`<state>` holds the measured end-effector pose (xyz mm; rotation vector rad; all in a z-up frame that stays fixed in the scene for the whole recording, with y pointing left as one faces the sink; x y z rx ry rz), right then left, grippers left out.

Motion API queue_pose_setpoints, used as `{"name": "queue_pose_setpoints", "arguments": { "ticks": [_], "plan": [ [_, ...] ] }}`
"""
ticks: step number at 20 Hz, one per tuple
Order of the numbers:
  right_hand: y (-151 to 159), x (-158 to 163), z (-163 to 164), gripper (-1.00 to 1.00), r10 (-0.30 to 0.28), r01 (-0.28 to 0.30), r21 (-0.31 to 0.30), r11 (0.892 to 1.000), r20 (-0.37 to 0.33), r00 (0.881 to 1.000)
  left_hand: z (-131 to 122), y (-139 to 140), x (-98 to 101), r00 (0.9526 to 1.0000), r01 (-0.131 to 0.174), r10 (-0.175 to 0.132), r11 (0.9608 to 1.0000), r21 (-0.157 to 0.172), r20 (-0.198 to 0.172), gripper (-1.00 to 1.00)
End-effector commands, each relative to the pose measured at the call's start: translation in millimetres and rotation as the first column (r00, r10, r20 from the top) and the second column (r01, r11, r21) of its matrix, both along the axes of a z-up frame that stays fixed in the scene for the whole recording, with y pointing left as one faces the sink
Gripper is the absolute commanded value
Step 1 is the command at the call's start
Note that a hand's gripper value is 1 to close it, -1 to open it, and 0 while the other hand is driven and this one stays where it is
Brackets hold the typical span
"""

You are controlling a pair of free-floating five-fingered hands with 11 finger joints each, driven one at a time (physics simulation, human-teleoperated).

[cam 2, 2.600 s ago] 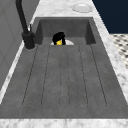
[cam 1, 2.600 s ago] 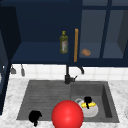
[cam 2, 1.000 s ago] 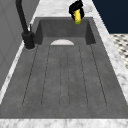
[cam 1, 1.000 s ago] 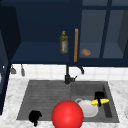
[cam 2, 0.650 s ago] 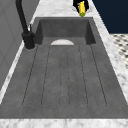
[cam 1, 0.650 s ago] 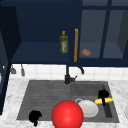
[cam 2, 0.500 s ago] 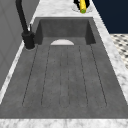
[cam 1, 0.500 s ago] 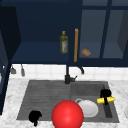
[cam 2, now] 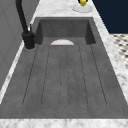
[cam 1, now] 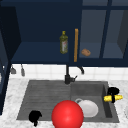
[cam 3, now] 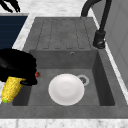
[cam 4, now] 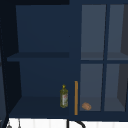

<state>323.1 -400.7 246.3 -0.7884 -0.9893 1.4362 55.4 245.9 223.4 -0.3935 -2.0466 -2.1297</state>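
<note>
Right hand (cam 1: 113,91) has carried the corn cob (cam 1: 113,98) up out of the sink basin (cam 1: 100,87) and rightward: 2.6 s ago the cob sat low in the basin near the white plate (cam 1: 88,108); 1.0 s ago it was lifted above it; now it hangs over the basin's right rim, at the edge of the worktop (cam 1: 122,85). Fingers are curled round the cob's middle, the cob lying roughly level with its yellow ends sticking out left and right of the hand. In the right side view the same hand (cam 3: 17,65) clasps the cob (cam 3: 11,88) with its tip pointing near and down. In the left side view the cob (cam 2: 83,2) appears at the far end, above a pale round dish (cam 2: 82,8) standing on the worktop beyond the sink. Judgement: the cob is clear of the basin and in transit toward that dish; not set down. Left hand (cam 1: 35,116) hangs idle at the near left corner of the drainboard, fingers loosely bent, holding nothing. Surface: dark grey ribbed drainboard (cam 2: 63,75) at left, basin at right, black tap (cam 1: 67,75) behind, marbled worktop all round. A red ball (cam 1: 67,115) sits at the near edge. Room: dark blue wall cabinet above, with an oil bottle (cam 4: 64,96), an orange upright strip (cam 4: 76,97) and a small brown lump (cam 4: 86,106) on its lower shelf.
</note>
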Motion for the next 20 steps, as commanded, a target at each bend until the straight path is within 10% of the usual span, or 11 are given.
{"name": "queue_pose_setpoints", "arguments": {
  "ticks": [1,20],
  "plan": [
    [-26.6,-0.5,2.4,1.00,-0.001,-0.001,0.049,0.999,0.033,0.999,0.0,0.0,0.0,1.0000,0.000,0.000,1.0000,0.000,0.000,0.00],
    [-164.4,-17.0,-12.3,1.00,0.001,-0.003,0.102,0.995,0.024,1.000,0.0,0.0,0.0,1.0000,0.000,0.000,1.0000,0.000,0.000,0.00]
  ]
}}
